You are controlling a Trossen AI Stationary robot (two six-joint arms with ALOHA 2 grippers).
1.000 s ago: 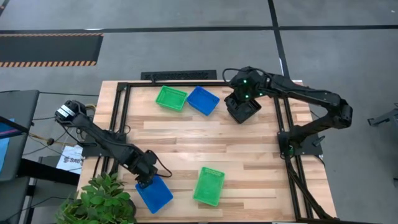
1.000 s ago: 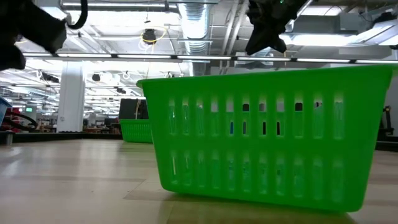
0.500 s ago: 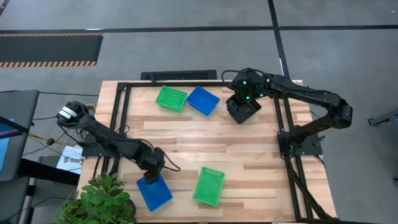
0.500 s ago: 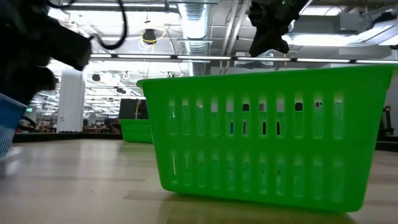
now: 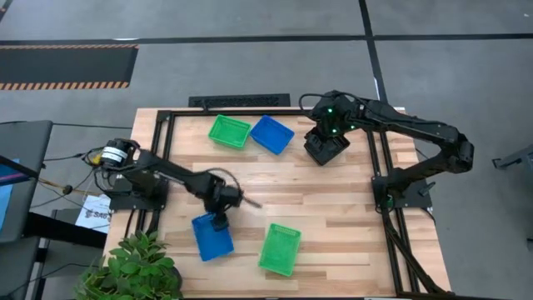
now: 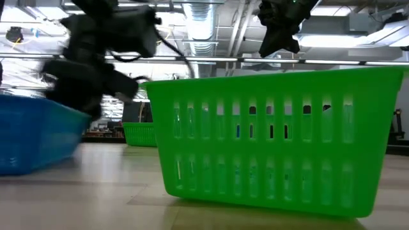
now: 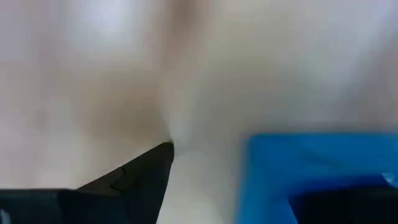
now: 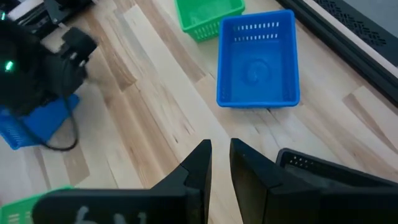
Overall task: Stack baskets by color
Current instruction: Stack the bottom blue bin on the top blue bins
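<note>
My left gripper (image 5: 219, 221) points down at the far end of a blue basket (image 5: 212, 237) near the table's front, open, straddling its wall (image 7: 267, 162). In the low view this basket (image 6: 35, 137) shows blurred at the left, beside a green basket (image 5: 280, 249). A second green basket (image 5: 229, 132) and a second blue one (image 5: 272, 133) stand side by side on the table at the far edge. My right gripper (image 8: 221, 155) hangs high above a black basket (image 5: 326, 150) at the far right. It has only a narrow gap between its fingers and nothing in it. My left gripper has one finger (image 7: 336, 208) inside the blue basket at its far short wall (image 7: 267, 162). The other finger (image 7: 137, 174) stands outside that wall with bare table between them. The fingers come from above. The basket's bottom stays on the table.
A leafy plant (image 5: 133, 271) stands at the near left corner. A black metal frame (image 5: 166, 158) runs along the table's left, far and right sides. The near green basket (image 6: 268, 140) fills the middle of the low view. Bare wood lies in the table's middle.
My left gripper has swung toward the table's right and a little toward its far edge, rolling about its own axis. In the last half second the near blue basket has slid with it toward the table's middle and turned so that its long sides run near to far.
</note>
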